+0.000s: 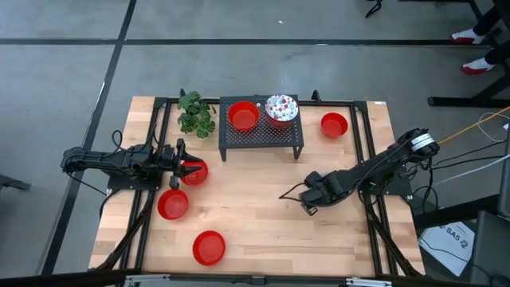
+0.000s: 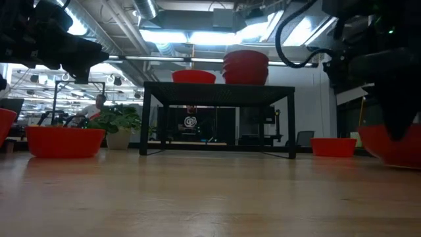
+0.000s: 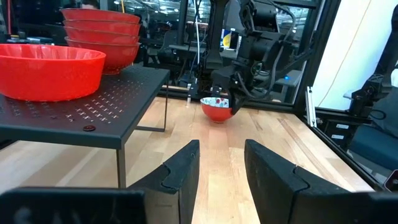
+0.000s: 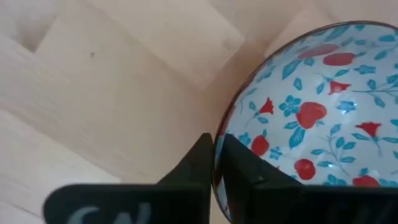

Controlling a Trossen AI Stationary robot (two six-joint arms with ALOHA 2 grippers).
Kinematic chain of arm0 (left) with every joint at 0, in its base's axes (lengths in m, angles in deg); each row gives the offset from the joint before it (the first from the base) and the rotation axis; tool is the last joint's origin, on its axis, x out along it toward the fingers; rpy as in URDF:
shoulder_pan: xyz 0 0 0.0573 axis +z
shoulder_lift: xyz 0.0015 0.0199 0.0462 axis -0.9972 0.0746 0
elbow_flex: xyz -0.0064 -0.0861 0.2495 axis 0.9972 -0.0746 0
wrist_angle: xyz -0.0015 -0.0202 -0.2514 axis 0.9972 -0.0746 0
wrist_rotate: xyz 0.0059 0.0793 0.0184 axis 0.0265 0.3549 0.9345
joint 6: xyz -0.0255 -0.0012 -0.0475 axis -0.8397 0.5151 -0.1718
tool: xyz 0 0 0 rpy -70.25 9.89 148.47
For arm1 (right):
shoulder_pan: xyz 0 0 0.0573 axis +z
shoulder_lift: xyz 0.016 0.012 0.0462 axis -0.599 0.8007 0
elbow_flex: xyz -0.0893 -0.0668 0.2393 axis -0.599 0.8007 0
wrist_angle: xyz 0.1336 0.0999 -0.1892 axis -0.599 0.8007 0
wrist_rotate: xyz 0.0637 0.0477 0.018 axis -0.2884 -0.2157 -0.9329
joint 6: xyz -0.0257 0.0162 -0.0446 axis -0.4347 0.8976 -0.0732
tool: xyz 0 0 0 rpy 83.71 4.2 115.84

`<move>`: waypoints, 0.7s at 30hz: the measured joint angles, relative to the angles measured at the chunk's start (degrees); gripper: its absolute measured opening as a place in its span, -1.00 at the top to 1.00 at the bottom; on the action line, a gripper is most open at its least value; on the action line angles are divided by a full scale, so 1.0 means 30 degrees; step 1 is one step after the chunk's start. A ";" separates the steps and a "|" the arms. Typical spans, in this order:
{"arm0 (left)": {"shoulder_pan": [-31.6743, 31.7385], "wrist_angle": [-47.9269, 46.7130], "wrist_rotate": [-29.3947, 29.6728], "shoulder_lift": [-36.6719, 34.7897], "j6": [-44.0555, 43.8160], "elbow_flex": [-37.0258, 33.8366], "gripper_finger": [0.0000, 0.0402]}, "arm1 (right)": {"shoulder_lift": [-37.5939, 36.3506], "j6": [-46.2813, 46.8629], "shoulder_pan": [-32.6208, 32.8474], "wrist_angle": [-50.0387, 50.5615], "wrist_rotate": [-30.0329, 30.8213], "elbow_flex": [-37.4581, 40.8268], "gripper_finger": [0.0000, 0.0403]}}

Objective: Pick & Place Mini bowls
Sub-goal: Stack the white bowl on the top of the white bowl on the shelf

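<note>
Right gripper [image 4: 214, 163] is pinching the rim of a floral mini bowl [image 4: 311, 118], one finger inside and one outside. The bowl is sitting low over the wooden table [image 4: 124, 74], in front of the black rack [image 3: 93, 112]. Left gripper [image 3: 221, 168] is waiting with fingers parted, nothing between them.

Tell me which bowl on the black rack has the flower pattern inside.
The top bowl of the stack; its inside is white with red flowers. The single bowl beside it is plain red.
</note>
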 joint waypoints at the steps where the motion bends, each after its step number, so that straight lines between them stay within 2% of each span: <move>1: 0.0007 0.0000 0.0000 0.0000 0.0000 -0.0007 0.39 | 0.0000 0.0152 0.0006 0.0161 0.0163 -0.0099 0.89; 13: 0.0007 -0.0007 0.0000 0.0000 0.0000 -0.0003 0.39 | 0.0087 -0.0711 -0.1099 0.2012 0.0380 -0.2659 0.95; 21: 0.0000 0.0000 0.0000 0.0000 0.0000 -0.0006 0.39 | 0.0087 -0.1869 -0.2219 0.6539 0.1906 -0.5825 0.95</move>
